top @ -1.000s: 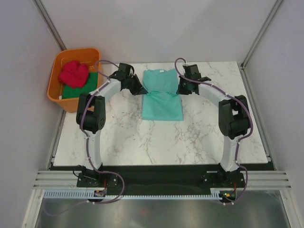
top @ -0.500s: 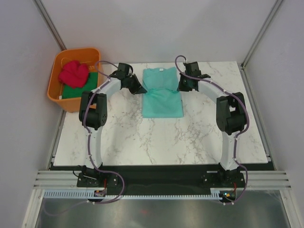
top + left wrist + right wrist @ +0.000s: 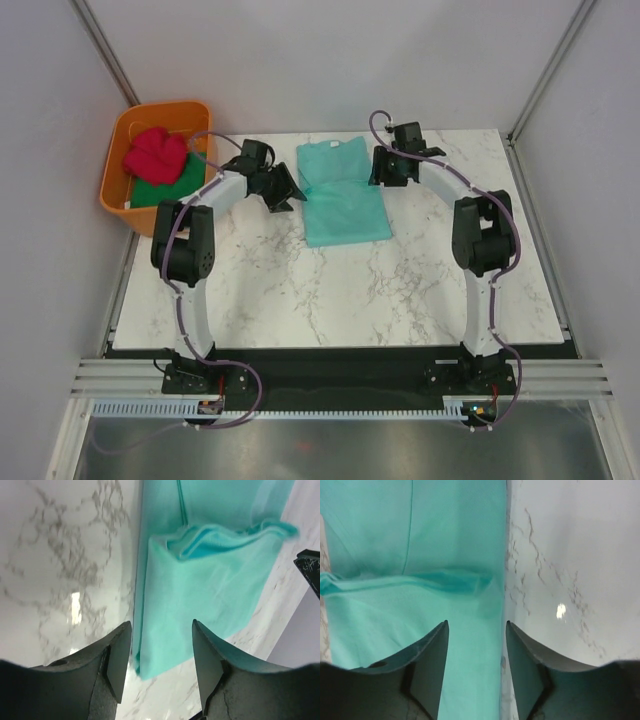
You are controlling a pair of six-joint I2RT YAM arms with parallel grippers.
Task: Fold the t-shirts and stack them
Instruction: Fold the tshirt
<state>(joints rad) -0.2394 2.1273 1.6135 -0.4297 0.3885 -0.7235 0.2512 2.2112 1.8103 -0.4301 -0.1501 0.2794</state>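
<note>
**Teal shirt lay folded between two open grippers**

The teal t-shirt point(image 3: 343, 192) lay at the far middle of the marble table point(image 3: 330, 290), collar toward the back edge. Its near half was doubled over in a loose layer with a rumpled fold line across the middle. A red t-shirt point(image 3: 157, 153) sat bunched on top of a dark green t-shirt point(image 3: 165, 187) inside the orange tub point(image 3: 120, 200), which stood on the table's far left corner. Plain pale walls point(image 3: 330, 60) closed in the cell on three sides.

The left gripper point(image 3: 285, 190) hovered just beside the shirt's left edge. Its fingers were spread and held nothing, with cloth showing through the gap. The right gripper point(image 3: 383, 172) stood at the right edge, likewise spread and empty.

The left arm point(image 3: 185, 250) and the right arm point(image 3: 482, 240) both rose from the near edge, bent at the elbow and curved inward toward the shirt.
</note>
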